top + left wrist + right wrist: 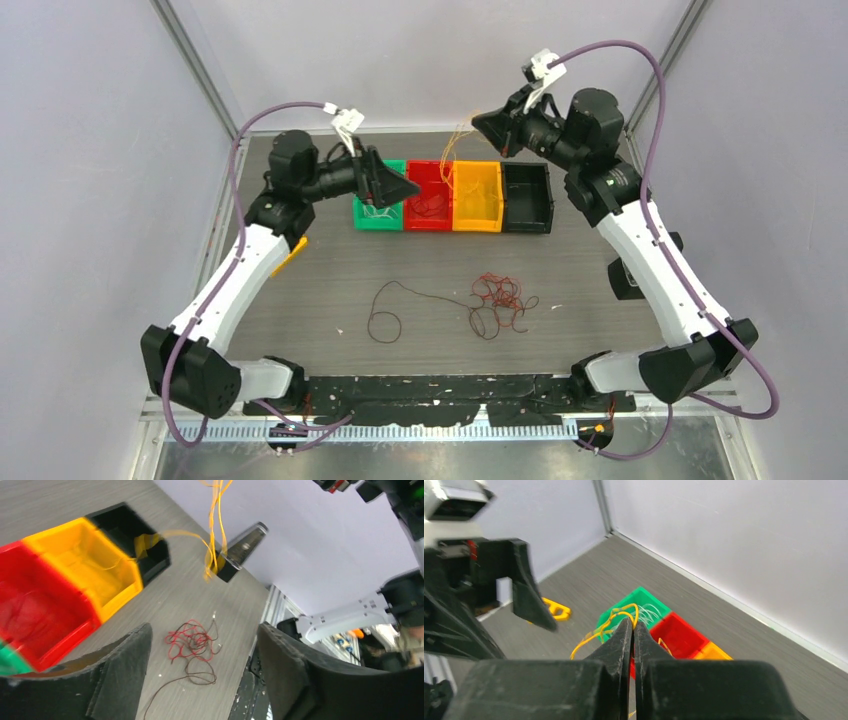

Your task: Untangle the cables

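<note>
A tangle of red and dark brown cables [498, 300] lies mid-table, with one brown cable [395, 305] trailing left into a loop; the tangle also shows in the left wrist view [192, 642]. My right gripper [478, 122] is raised behind the bins, shut on yellow-orange cables [452, 150] that hang from its tips [633, 622] above the bins. These dangling cables [216, 525] show in the left wrist view too. My left gripper [410, 187] is open and empty, hovering over the green bin [379, 216], which holds whitish cables [649, 612].
A row of bins stands at the back: green, red [428, 197] with red cables inside, yellow [477, 198], black [527, 199]. A yellow object [290, 256] lies beside the left arm. A black block [625, 278] sits at the right edge.
</note>
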### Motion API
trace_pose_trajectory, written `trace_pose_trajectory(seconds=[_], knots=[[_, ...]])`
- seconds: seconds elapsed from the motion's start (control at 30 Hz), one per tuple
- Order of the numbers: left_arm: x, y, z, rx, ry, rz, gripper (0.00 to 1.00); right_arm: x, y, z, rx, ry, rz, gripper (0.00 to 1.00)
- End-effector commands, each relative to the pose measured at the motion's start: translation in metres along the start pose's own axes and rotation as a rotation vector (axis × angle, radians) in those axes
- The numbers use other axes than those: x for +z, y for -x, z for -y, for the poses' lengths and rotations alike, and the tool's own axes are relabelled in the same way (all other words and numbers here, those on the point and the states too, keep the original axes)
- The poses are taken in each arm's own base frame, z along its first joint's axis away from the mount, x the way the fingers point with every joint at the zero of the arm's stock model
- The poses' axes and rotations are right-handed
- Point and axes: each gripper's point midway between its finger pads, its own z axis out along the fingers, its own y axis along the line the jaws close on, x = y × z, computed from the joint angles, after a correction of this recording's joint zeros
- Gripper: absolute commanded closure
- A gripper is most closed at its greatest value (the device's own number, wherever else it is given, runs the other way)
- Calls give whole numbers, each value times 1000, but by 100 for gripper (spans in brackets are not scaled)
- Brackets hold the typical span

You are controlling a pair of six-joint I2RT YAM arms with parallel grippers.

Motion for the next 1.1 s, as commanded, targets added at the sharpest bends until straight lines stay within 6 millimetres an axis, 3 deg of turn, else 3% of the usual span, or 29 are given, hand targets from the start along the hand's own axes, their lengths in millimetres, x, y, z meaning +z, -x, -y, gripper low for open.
trace_pose_trajectory(seconds=[0.0, 0.07, 0.1, 0.27, 0.43, 0.63, 0.9, 1.07], knots=[[-42, 0, -34, 88, 164, -14, 15, -23, 7, 24, -26, -37, 16, 95], [-56, 6, -47, 105, 221, -2, 2, -28, -12, 34, -40, -58, -46, 95], [-62, 9, -52, 114, 244, 4, 1, -30, -22, 40, -55, -68, -75, 95], [-78, 7, -67, 119, 309, 0, 0, -28, -62, 64, -99, -118, -166, 95], [-81, 3, -66, 116, 313, 2, 0, -19, -113, 106, -85, -272, -294, 94], [-82, 0, -71, 112, 335, -3, 0, 6, -165, 137, -65, -369, -376, 95], [-89, -4, -76, 127, 380, -9, 0, 51, -196, 170, -155, -471, -353, 95], [-97, -8, -79, 132, 414, -15, 0, 82, -206, 176, -175, -485, -334, 95]])
